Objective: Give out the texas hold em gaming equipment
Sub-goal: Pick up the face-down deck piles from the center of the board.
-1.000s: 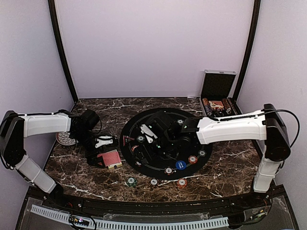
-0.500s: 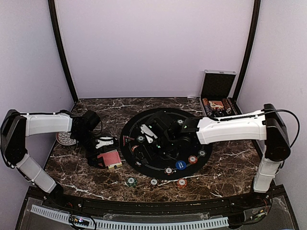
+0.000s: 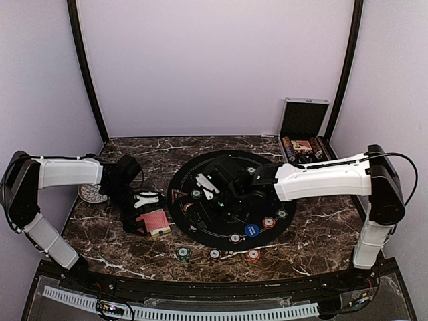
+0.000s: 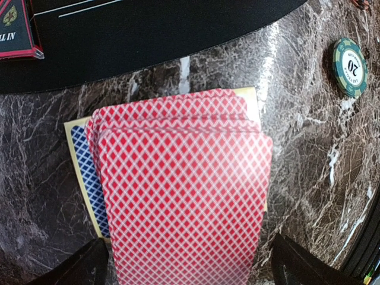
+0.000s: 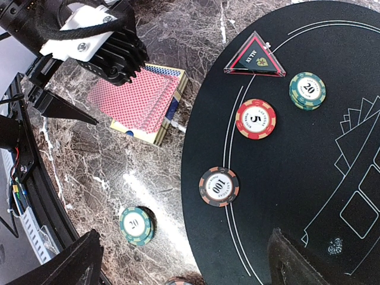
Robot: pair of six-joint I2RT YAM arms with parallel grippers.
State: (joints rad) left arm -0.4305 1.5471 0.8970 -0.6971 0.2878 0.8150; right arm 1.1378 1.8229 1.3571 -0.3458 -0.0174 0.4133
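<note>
So, both tools are spread wide open and holding nothing. The left tool hangs low over the stack of red-backed cards, one finger on either side of the stack's near end, though I can't tell if they touch it. The cards are fanned a little and lie on a blue-and-yellow pack on the marble bench. Ahead and to the right of that tool, a green 20 chip lies on the bare bench. The right tool hovers over the rim of the round black mat. A black 100 chip sits just ahead of its fingers, and a red 5 chip lies farther out. A second green 20 chip and a triangular ALL IN marker lie beyond that, all on the mat.
</note>
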